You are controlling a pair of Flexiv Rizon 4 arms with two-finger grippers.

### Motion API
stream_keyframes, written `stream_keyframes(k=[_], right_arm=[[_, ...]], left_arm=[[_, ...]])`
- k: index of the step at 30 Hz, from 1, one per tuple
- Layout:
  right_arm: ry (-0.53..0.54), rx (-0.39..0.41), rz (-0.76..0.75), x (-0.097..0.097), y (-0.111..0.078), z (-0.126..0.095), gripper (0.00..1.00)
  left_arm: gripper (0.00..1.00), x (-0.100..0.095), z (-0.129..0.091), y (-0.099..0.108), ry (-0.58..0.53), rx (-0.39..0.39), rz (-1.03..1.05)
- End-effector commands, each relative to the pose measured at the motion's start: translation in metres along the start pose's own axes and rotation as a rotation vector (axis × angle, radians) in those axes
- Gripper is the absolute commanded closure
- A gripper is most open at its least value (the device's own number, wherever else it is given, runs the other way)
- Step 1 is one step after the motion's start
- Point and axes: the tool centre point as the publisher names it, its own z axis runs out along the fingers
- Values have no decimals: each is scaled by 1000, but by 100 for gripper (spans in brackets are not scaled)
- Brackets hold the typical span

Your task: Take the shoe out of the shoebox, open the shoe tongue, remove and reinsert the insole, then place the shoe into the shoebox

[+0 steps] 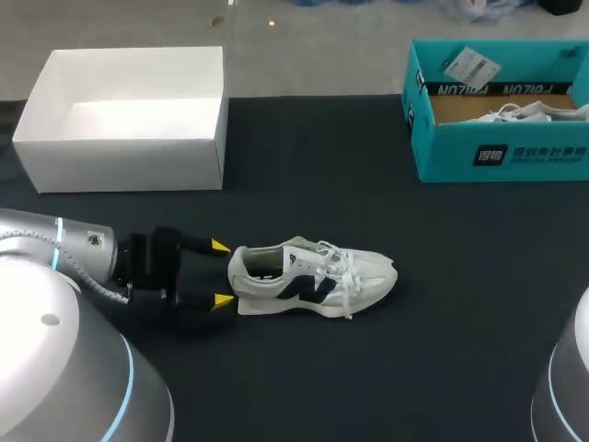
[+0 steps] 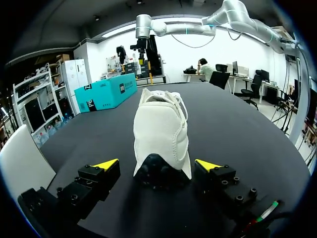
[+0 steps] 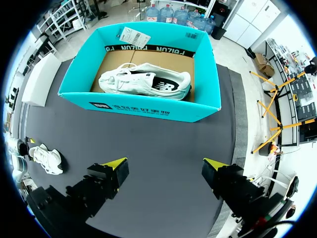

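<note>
The white mesh sneaker (image 1: 313, 273) stands mid-desk on the black desk (image 1: 414, 322), its heel between the left gripper's (image 1: 220, 273) spread fingers, gaps either side. The right gripper (image 3: 166, 163), fingers apart, hangs over bare desk on the near side of the teal cardboard shoebox (image 3: 143, 106) at the far right corner.

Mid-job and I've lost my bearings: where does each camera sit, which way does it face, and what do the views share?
Head view: above and behind, looking down on the table; left arm enters at left, left gripper open, heel of the loose shoe between its fingers.
Left wrist view: low over the table, looking along that shoe toward the teal shoebox; both own fingers show.
Right wrist view: high, looking down into the shoebox at the second shoe; right gripper open, empty.
Shared: all show loose shoe and shoebox.
</note>
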Motion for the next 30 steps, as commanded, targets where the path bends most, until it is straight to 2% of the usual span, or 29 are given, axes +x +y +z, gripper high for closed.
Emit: stream_keyframes(k=[1, 11, 17, 30], right_arm=[[0, -1, 0, 0, 0, 0, 0], [0, -1, 0, 0, 0, 0, 0], [0, -1, 0, 0, 0, 0, 0], [0, -1, 0, 0, 0, 0, 0]], left_arm=[[0, -3, 13, 4, 20, -9, -11], [0, -5, 35, 7, 92, -21, 16], [0, -8, 42, 6, 113, -9, 13], [0, -1, 55, 5, 134, -3, -2]])
